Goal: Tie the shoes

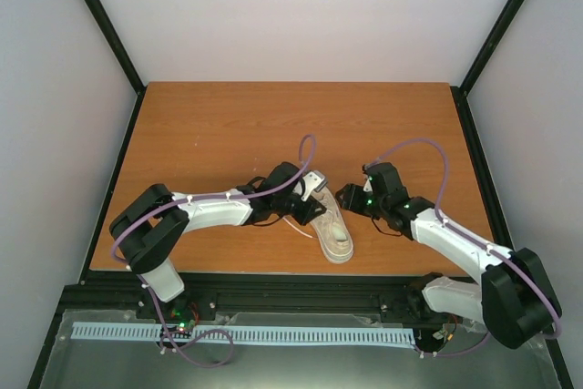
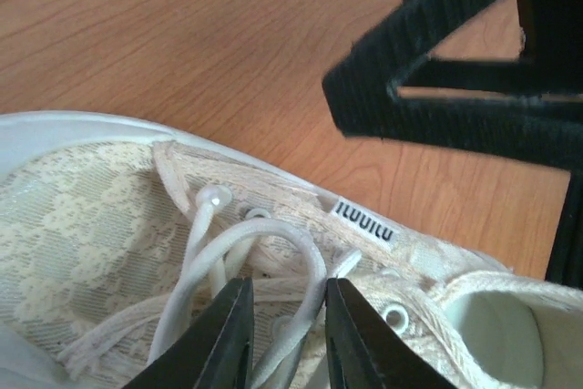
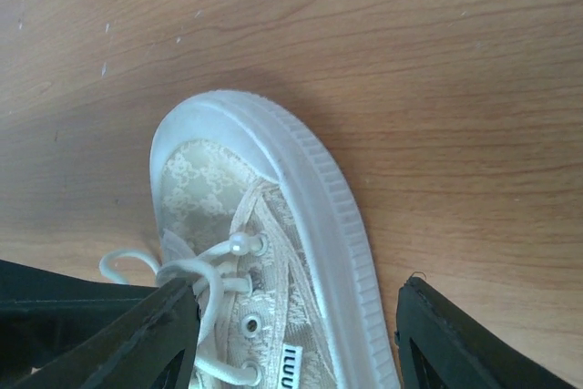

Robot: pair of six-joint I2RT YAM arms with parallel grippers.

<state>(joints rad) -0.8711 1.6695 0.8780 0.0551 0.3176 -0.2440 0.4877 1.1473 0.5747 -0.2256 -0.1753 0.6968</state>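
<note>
The cream lace-patterned sneaker [image 1: 335, 230] lies on the wooden table between both arms. In the left wrist view the shoe [image 2: 91, 225] fills the lower half. My left gripper [image 2: 290, 334] has its jaws a narrow gap apart, and a raised loop of white lace [image 2: 301, 243] passes between them, touching the right finger. My right gripper [image 3: 296, 334] is part open, its fingers just to the right of the shoe [image 3: 301, 189] at the eyelets. The lace loop [image 3: 196, 271] shows by its left finger. From above, the left gripper [image 1: 308, 202] is over the shoe and the right gripper [image 1: 349, 196] is just to the right of it.
The wooden table [image 1: 228, 134] is enclosed by white walls and black frame posts. A black rail [image 1: 273, 284] runs along the near edge. A loose lace end [image 1: 296, 228] trails on the table left of the shoe. The right gripper's finger [image 2: 455, 70] hangs close beside the left gripper.
</note>
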